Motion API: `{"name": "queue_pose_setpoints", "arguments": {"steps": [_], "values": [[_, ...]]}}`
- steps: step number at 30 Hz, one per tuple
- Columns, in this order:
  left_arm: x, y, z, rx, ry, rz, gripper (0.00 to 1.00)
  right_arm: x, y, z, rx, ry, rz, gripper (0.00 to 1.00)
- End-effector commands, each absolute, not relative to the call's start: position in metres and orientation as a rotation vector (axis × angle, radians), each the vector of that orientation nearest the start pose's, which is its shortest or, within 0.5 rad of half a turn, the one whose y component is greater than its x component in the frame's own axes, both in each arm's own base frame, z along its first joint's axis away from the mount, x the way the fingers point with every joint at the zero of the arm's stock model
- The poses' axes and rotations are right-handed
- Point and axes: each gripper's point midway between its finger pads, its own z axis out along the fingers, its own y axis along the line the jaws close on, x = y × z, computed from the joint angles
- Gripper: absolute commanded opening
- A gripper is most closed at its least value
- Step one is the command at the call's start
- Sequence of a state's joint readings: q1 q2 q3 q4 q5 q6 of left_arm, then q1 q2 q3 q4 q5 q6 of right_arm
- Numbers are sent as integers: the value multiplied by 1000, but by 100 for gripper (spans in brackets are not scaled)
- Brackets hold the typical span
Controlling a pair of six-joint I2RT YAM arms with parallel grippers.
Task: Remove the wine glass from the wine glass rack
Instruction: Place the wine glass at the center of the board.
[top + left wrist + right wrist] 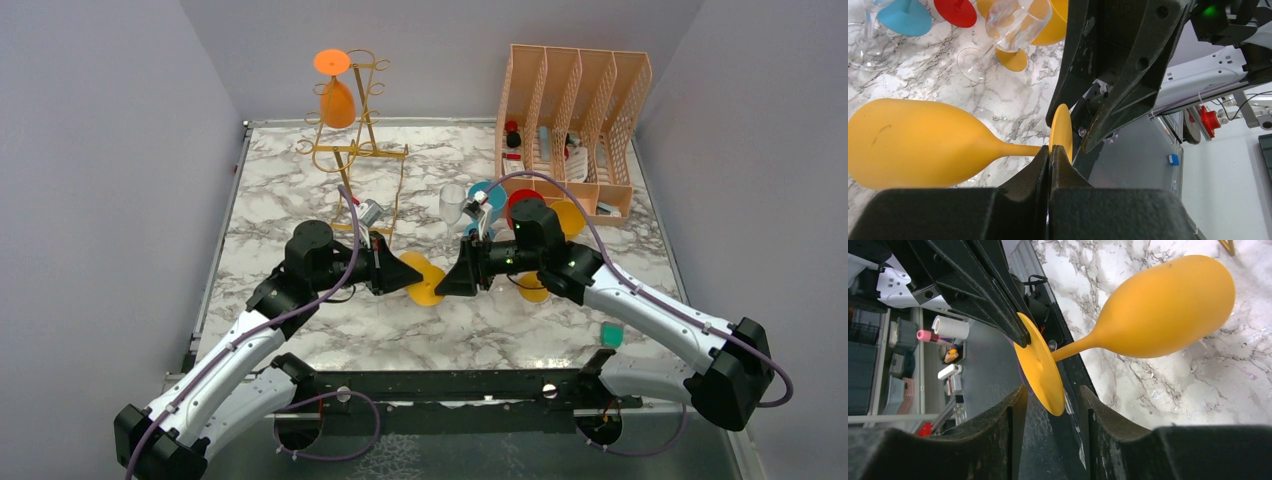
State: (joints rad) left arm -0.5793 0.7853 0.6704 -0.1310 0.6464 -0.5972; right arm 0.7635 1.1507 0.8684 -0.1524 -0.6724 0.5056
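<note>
The gold wire wine glass rack (356, 152) stands at the back left, with an orange wine glass (338, 98) hanging upside down from its top. A yellow wine glass (427, 286) is held upside down in the air between the two grippers. My left gripper (412, 274) is shut on the rim of its foot (1060, 129); the bowl (918, 142) hangs above the marble. My right gripper (452, 276) faces it, open, and the foot's edge (1040, 375) sits between its fingers (1015, 405) without touching them. The bowl also shows in the right wrist view (1168, 310).
A peach lattice file organiser (572, 105) stands at the back right. In front of it stand a clear glass (452, 203), a blue one (487, 195), a red one (520, 205) and another yellow one (566, 216). A small green object (611, 334) lies by the right arm.
</note>
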Motion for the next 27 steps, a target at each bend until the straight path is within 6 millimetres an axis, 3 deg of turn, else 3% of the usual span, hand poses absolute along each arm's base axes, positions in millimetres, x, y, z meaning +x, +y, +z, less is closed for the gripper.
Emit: {"name": "queue_pose_setpoints", "arguments": {"steps": [1,8,17,21,27], "values": [[151,-258,254,541,1906,-1431,0,149,325,247,-803,2009,1503,43],[145,-260,252,580,1908,-1453,0,154,323,248,-742,2001,1479,35],[138,-259,245,607,1930,-1467,1,156,322,251,-723,1976,1473,1],[135,-258,243,626,1931,-1471,22,156,324,254,-725,1967,1484,1],[121,-255,229,657,1987,-1512,37,156,323,259,-720,1938,1492,1]]}}
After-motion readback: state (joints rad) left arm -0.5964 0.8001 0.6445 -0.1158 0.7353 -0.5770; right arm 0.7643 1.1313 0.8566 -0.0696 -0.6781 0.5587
